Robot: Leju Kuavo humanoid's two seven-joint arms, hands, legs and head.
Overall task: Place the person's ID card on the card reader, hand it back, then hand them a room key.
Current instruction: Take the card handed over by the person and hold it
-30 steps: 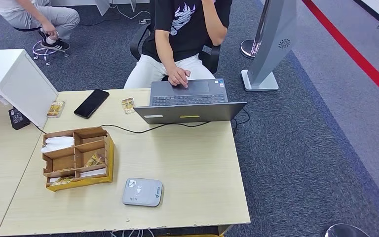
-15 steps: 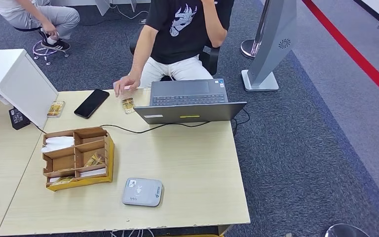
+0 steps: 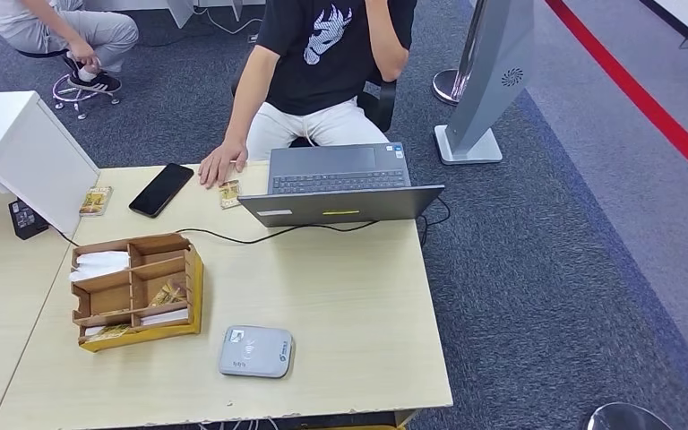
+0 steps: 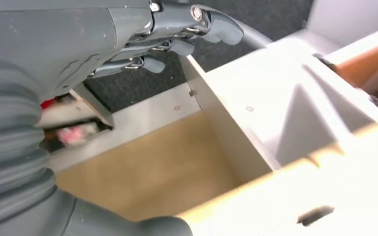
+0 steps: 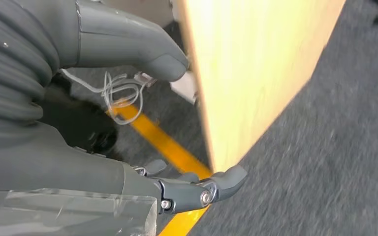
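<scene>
You have the ID card (image 3: 229,193) in the frame's upper centre on the tabletop (image 3: 340,296) under the person's hand (image 3: 220,167), card reader (image 3: 255,351) lower centre, left hand (image 4: 128,29) and right hand (image 5: 128,113) both spread, empty.

Pale wood-laminate table (image 3: 340,296) – smooth, matt. Brown wooden organiser (image 3: 134,287) with a yellow base, white paper in the far-left slot. Card reader (image 3: 255,351) of light grey plastic, slight sheen. Laptop (image 3: 340,184) in grey matt metal-look shell. Phone (image 3: 161,188) glossy black. Floor of dark rough carpet (image 3: 520,251). Left hand (image 4: 128,44) and right hand (image 5: 108,113) – grey matt plastic shells, ribbed rubbery wrist covers, bare metal pins at the fingers.
</scene>
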